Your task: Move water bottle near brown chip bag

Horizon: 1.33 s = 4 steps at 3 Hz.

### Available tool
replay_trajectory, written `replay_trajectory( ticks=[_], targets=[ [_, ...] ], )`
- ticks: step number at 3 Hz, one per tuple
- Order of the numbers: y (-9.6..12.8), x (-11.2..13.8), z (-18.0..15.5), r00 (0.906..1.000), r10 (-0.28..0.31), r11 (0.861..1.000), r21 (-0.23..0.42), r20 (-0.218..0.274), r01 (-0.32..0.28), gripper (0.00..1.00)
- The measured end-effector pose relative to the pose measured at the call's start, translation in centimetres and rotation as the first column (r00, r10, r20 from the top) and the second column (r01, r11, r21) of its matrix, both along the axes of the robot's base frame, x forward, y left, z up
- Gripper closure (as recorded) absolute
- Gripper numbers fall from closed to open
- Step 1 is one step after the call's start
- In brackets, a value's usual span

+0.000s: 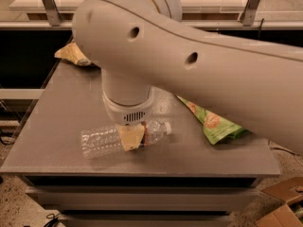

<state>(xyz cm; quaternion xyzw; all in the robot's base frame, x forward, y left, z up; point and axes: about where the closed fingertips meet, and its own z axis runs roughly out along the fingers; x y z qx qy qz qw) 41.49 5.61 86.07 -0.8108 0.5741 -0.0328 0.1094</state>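
Note:
The water bottle (pixel 102 143), clear ribbed plastic with a white cap (pixel 167 126), lies on its side near the front of the grey table (pixel 52 126), cap pointing right. My gripper (pixel 131 136) comes straight down onto the bottle's middle, its tan tip covering the label area. The brown chip bag (pixel 71 55) lies at the table's far left corner. Only its pale yellow end shows, and the rest is behind my arm. The bottle and that bag are far apart.
My large white arm (pixel 203 65) crosses the view from the right and hides the table's middle and back. A bright green bag (pixel 215 126) lies at the right. Cardboard boxes (pixel 284 207) sit on the floor at lower right.

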Motion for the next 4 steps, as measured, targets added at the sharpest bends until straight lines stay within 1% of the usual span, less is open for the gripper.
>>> replay_trajectory(
  ticks=[1, 2, 3, 4],
  targets=[
    [0.9, 0.0, 2.8, 0.9974, 0.024, 1.000, -0.009, 0.068, -0.023, 1.00],
    [2.5, 0.0, 7.6, 0.9830, 0.075, 0.997, -0.036, 0.168, -0.070, 1.00],
    [5.0, 0.8, 11.4, 0.9616, 0.139, 0.989, -0.086, 0.237, -0.122, 1.00],
    [7.5, 3.6, 13.8, 0.9408, 0.197, 0.976, -0.146, 0.276, -0.162, 1.00]
  ],
)
